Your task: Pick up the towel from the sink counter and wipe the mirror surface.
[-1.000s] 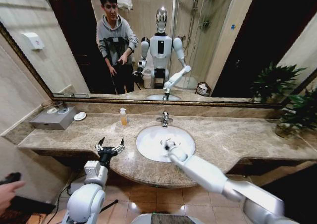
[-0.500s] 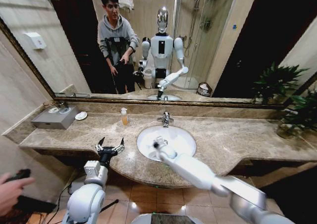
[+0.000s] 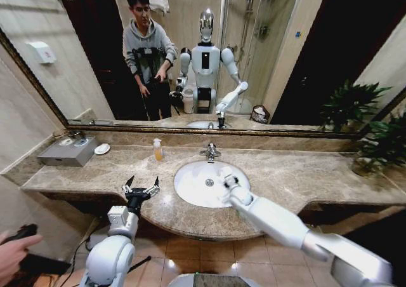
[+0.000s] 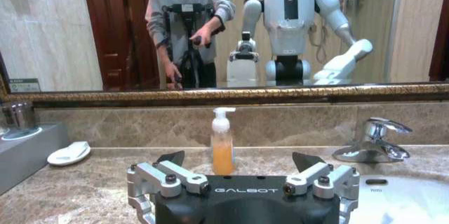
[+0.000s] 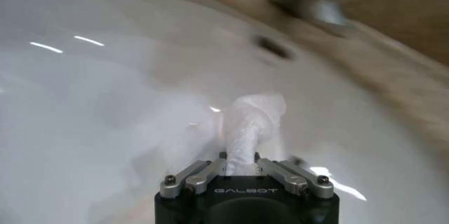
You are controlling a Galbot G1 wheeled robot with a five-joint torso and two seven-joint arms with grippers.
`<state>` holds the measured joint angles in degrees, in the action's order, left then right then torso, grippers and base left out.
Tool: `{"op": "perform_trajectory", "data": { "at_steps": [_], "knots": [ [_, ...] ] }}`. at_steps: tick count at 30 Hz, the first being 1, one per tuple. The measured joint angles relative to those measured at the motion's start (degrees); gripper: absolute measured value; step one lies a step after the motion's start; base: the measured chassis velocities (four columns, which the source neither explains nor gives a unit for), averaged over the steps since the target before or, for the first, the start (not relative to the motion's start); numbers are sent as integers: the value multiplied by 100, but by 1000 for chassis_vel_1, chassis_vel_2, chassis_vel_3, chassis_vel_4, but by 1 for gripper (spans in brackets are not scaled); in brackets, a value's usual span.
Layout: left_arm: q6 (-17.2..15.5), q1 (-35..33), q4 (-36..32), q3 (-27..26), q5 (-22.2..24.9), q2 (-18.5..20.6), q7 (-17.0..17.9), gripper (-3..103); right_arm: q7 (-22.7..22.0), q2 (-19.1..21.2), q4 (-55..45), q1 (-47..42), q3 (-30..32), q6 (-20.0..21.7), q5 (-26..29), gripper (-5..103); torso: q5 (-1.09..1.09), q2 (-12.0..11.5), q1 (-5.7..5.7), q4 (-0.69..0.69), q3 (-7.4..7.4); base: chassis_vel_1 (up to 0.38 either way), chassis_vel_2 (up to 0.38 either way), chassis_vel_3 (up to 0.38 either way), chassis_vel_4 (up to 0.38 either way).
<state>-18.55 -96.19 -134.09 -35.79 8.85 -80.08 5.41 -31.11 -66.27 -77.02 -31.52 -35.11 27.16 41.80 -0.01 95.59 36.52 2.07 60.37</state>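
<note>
Now my right gripper (image 5: 238, 167), fingers pinching the towel (image 5: 251, 121), has swung rightward across the basin (image 3: 190, 180) of the sink counter (image 3: 298, 176), so the mirror (image 3: 285, 58) remains unwiped; my left gripper (image 3: 141, 188) waits spread.

The robot's arms are glossy white, rounded shells joined by grey rings, each narrowing to a black wrist block. The left gripper (image 4: 242, 169) has a black body marked GALBOT in pale letters, silver metal linkages fastened with dark screws, and black pointed fingertips (image 4: 170, 157). The right gripper (image 5: 245, 170) carries the same black housing, lettering, silver links and screws. A thin black cable trails beside the left arm (image 3: 113, 252).
</note>
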Motion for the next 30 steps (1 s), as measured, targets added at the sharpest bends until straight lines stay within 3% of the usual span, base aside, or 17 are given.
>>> {"op": "perform_trajectory", "data": {
  "at_steps": [1, 3, 5, 10, 12, 15, 17, 22, 23, 26, 30],
  "knots": [
    [0, 0, 0, 0, 0, 0, 0, 100, 6, -414, 134, 10, -78, -175, 159, 5, 0, 0, 0, 0, 0, 0, 0, 0, 0],
    [0, 0, 0, 0, 0, 0, 0, 100, 25, -519, 174, 18, -92, -242, 202, 5, -1, 0, 0, 0, 0, 0, 0, 0, 0],
    [0, 0, 0, 0, 0, 0, 0, 100, 221, -1052, 394, 83, -81, -809, 424, 5, -1, 0, 0, 2, 0, 0, 0, 0, 0],
    [0, 0, 0, 0, 0, 0, 0, 100, 200, -1230, 382, 76, 239, -1297, 629, 5, 0, 0, 0, 3, 0, 0, 0, 0, 0],
    [0, 0, 0, 0, 0, 0, 0, 100, 8, -1025, 146, 16, 447, -1297, 721, 5, 0, 0, 0, 0, 0, 0, 0, 0, 0],
    [0, 0, 0, 0, 0, 0, 0, 100, -383, -190, -516, -240, 987, -1044, 808, 5, -1, 0, 1, -8, 0, 0, 0, 0, 0],
    [0, 1, 0, 1, 0, 0, 0, 100, -393, -51, -623, -303, 1093, -1032, 777, 5, 1, 0, 1, -9, 0, 0, 0, 0, 0],
    [0, 0, 0, 0, 0, 0, 0, 100, -222, 1039, -1609, -862, 1735, -1315, 42, 5, 4, 0, 1, -3, 0, 0, 0, 0, 0],
    [0, 0, 0, 0, 0, 0, 0, 100, -222, 1039, -1609, -862, 1735, -1315, 42, 5, 4, 0, 1, -3, 0, 0, 0, 0, 0],
    [0, 0, 0, 0, 0, 0, 0, 100, -208, 1611, -2342, -1119, 1950, -1370, -201, 5, 2, 0, 0, -1, 0, 0, 0, 0, 0],
    [0, 0, 0, 1, 0, -1, 0, 100, -183, 1937, -2775, -1323, 2287, -1567, -506, 5, 2, 0, 0, -1, 0, 0, 0, 0, 0]
  ]
}}
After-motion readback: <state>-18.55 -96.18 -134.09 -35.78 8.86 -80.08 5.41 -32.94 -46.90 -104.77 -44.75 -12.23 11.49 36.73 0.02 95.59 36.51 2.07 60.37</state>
